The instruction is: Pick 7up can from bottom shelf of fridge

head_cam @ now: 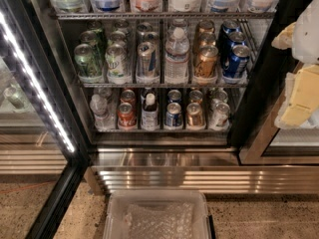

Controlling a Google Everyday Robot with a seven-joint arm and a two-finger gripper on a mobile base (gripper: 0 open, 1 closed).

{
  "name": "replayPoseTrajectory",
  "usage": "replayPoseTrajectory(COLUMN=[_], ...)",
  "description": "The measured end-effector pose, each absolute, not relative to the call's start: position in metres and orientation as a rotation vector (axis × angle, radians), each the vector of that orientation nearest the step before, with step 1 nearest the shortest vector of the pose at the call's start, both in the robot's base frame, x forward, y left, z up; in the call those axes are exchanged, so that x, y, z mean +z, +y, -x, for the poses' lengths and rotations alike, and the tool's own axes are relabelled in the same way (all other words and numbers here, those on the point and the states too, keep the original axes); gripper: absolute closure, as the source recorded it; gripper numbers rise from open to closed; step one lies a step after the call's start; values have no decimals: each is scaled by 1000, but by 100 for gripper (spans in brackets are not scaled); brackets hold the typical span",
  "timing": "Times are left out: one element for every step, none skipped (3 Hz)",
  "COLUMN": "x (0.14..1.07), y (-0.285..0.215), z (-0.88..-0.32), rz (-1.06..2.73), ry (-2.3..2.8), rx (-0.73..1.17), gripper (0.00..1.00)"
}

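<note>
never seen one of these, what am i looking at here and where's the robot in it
One camera view, looking into an open drinks fridge. The robot is a wheeled base with one arm. The pale cream shape at the right edge is its gripper, outside the shelves and touching no can. The bottom shelf holds small bottles, a red can, a blue can and a bronze can. A silvery can stands at the right end. A clear plastic bin shows at the bottom edge.
</note>
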State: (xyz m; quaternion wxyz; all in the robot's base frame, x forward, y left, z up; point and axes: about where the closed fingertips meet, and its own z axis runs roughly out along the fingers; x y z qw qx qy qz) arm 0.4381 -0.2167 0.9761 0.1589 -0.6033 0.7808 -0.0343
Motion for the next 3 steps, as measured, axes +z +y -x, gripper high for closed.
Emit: replayPoseTrajectory(x=[976, 965, 916], y=[-217, -221, -234], z=[-438, -436, -428], rz=[1725, 1649, 1426], ry=[2232, 2232, 2289], rx=[-98, -57, 108], gripper=[0, 0, 0])
